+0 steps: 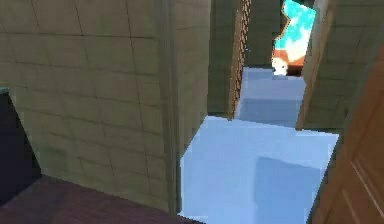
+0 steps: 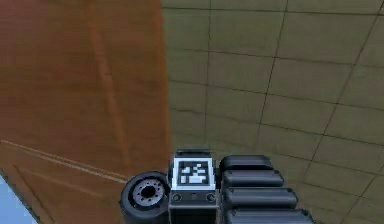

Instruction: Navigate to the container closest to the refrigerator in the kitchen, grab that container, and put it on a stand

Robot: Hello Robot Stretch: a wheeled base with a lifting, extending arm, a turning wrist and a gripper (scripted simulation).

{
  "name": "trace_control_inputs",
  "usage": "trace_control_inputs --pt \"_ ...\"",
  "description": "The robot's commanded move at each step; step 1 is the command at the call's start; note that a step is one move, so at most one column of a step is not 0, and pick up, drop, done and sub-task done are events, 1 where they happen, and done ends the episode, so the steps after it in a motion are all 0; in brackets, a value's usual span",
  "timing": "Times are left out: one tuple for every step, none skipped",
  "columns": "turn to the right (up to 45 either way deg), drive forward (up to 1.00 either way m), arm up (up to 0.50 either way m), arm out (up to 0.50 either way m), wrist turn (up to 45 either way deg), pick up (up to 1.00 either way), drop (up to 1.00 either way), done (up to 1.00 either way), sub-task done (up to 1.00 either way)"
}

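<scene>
Your gripper (image 2: 148, 198) sat at six o'clock, the wooden door (image 2: 80, 100) at ten; its jaws' state couldn't be told. The container was likely light and rigid, best taken by its sidewall.

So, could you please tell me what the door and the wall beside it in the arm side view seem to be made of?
The door looks like wood with a smooth, lightly glossy finish: reddish-brown, faint grain streaks, a raised moulding line. The wall looks like matte olive-tan tile or block, judging by its grid of thin dark joints; which one is unclear.
</scene>
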Motion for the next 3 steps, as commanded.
trace_control_inputs --pt "24.0 0.00 0.00 0.00 0.0 0.00 0.00 0.00 0.00" --pt "0.0 1.00 0.00 0.00 0.0 0.00 0.00 0.00 0.00" --pt "0.0 0.35 0.00 0.00 0.0 0.00 0.00 0.00 0.00"
